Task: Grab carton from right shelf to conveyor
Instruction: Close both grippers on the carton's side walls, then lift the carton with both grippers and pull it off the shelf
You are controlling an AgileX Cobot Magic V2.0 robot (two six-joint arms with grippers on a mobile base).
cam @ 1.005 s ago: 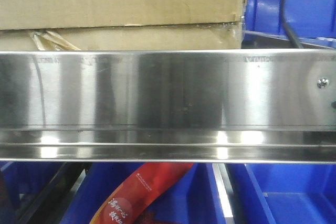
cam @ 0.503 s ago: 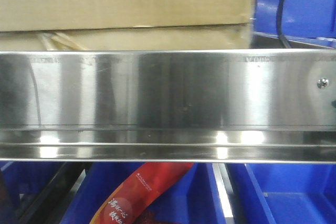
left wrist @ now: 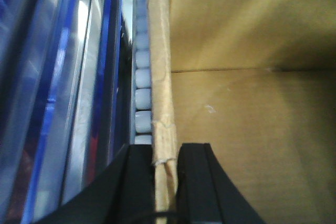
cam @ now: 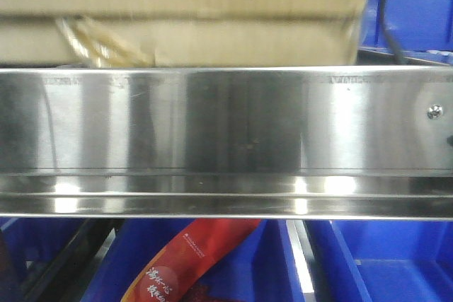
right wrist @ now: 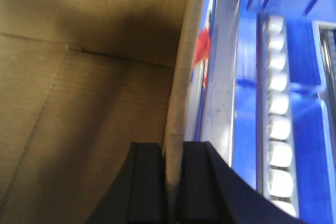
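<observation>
The brown carton [cam: 184, 5] sits above the stainless shelf rail [cam: 212, 125], blurred, with a wad of tan tape [cam: 95, 44] at its lower left edge. In the left wrist view my left gripper [left wrist: 165, 153] is shut on the carton's upright side wall [left wrist: 160, 77], one black finger [left wrist: 202, 182] inside the box and the other outside. My right gripper [right wrist: 172, 153] is shut the same way on the opposite wall [right wrist: 181, 77], with the carton's inside [right wrist: 79, 103] to its left. The conveyor is partly in view.
Blue plastic bins [cam: 396, 259] sit below the rail and another [cam: 417, 5] stands right of the carton, with a black cable [cam: 382, 12] in front of it. A red packet [cam: 191, 259] lies in a lower bin. White rollers [left wrist: 143, 93] [right wrist: 278, 129] run alongside the carton walls. A screw head [cam: 436, 112] marks the rail's right end.
The carton has slid to the right along the shelf. Its right edge now reaches further across the blue bin. Its flap seam sits higher in the front view.
</observation>
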